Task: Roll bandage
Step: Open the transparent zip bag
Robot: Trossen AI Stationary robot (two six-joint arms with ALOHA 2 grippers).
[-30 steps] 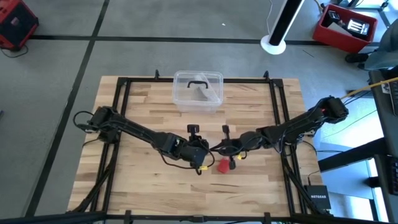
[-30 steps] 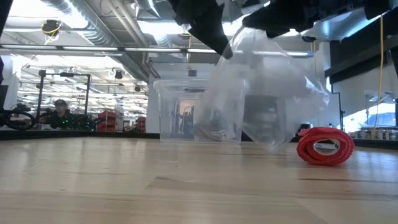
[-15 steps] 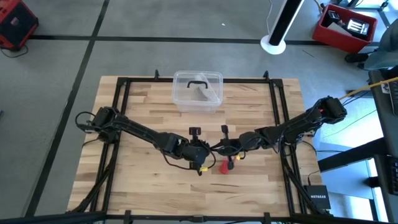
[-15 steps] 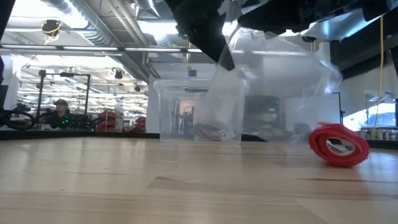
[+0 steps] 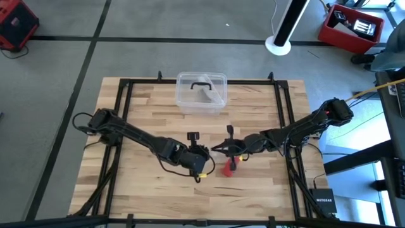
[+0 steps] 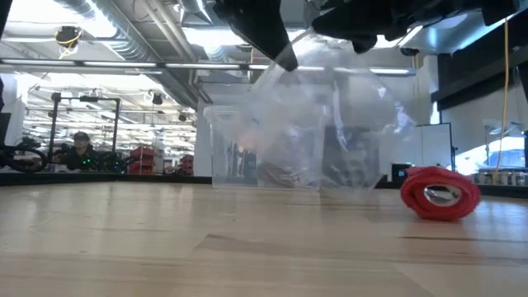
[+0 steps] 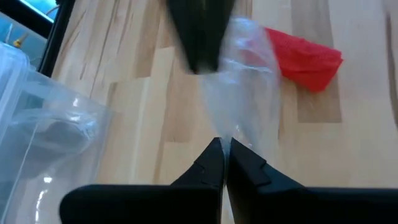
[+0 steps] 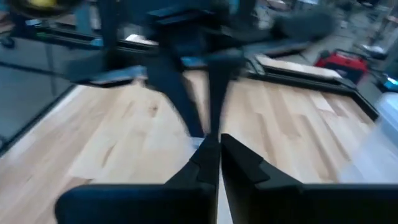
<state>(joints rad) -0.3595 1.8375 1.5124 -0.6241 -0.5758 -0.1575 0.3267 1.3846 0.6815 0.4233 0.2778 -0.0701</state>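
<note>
The bandage [image 5: 228,167], a small red roll, lies on the wooden table near its front, seen also as the bandage [image 6: 440,193] and the bandage [image 7: 305,52]. No gripper touches it. Above the table, just left of the roll, my left gripper [image 5: 206,154] and my right gripper [image 5: 219,149] meet tip to tip. Both are at a clear plastic bag [image 6: 330,124], which hangs between them. In the low view my left gripper [image 6: 285,58] is at the bag's left top and my right gripper [image 6: 363,40] at its right top. My left gripper pinches a thin edge of the bag's film [image 7: 231,132] between its two shut fingers, which slant downward from the table's left. The bag spreads away from them, clear of the table. My right gripper is just opening at the bag's upper edge [image 6: 356,51], coming nearly level from the table's right. Its own fingers hide the place of contact in the right wrist view.
A clear plastic box [image 5: 201,94] with a black handle stands at the table's far edge, behind the grippers. A black frame [image 5: 120,126] runs along the table's sides. Bare wood lies to the near left.
My left gripper has drawn a little toward the table's near left with its edge of the bag. The bag, which sagged down toward the table, is now spread wider between the two grippers. The bandage roll has rocked and shifted slightly toward the right.
</note>
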